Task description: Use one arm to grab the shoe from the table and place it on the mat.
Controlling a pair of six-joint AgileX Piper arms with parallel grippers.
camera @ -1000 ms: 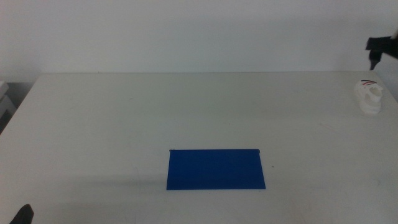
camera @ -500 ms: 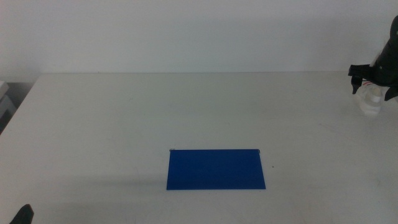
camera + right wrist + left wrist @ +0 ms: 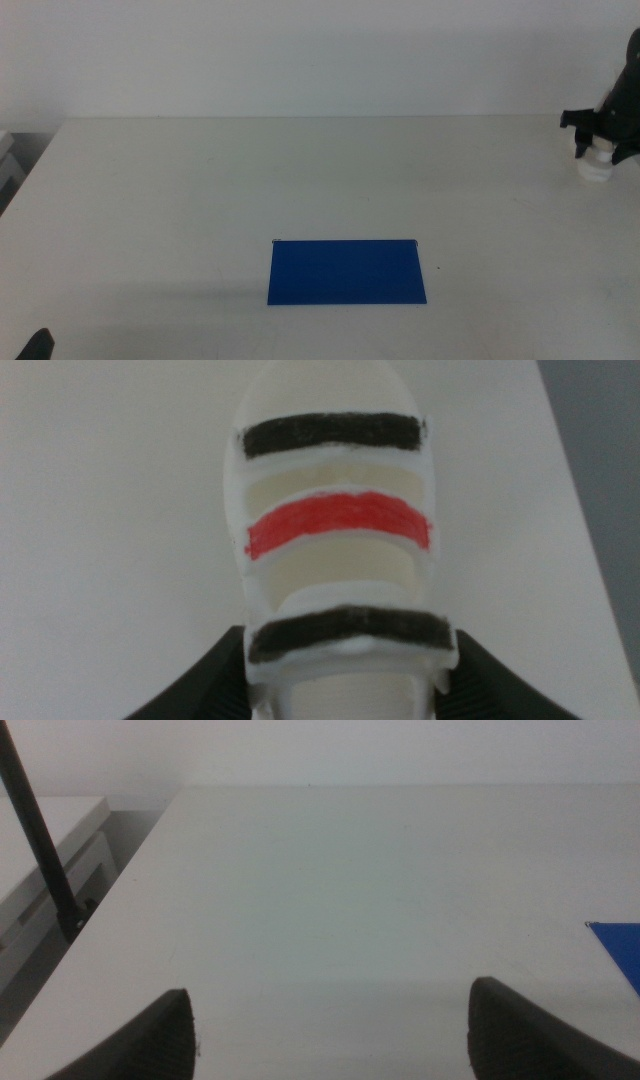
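The shoe (image 3: 597, 172), a small white sandal with black and red straps, sits on the table at the far right. The right arm's gripper (image 3: 598, 148) comes down over it and hides its top. In the right wrist view the shoe (image 3: 338, 530) fills the middle, and the right gripper (image 3: 350, 665) has its two dark jaws pressed against both sides of the heel end. The dark blue mat (image 3: 346, 271) lies flat at the front middle, far left of the shoe. Its corner shows in the left wrist view (image 3: 622, 948). The left gripper (image 3: 330, 1020) is open and empty.
The white table (image 3: 250, 180) stretches bare between mat and shoe. Its right edge runs close beside the shoe. The waiting left gripper's tip (image 3: 36, 345) shows at the bottom left corner. A grey stand with a dark pole (image 3: 40, 840) is beyond the table's left edge.
The right gripper came down from above the table's far right corner onto the shoe and now covers its top. The shoe, the mat and the left arm have not moved.
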